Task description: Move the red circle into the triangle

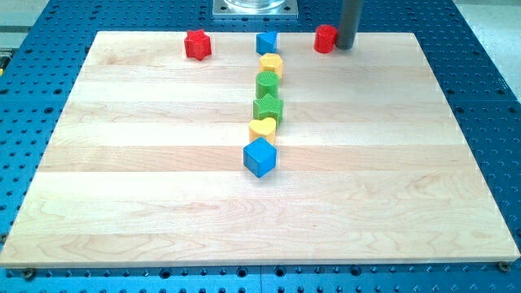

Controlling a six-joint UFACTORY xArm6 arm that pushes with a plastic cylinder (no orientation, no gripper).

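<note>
The red circle stands near the view's top edge of the wooden board, right of centre. My tip is right beside it on the view's right, touching or nearly touching. A small blue block, which looks like the triangle, sits to the circle's left at the view's top centre, with a gap between them.
A red star-like block sits at the top left. Below the blue triangle a column runs down the view: a yellow block, a green block, a green star, a yellow heart and a blue cube.
</note>
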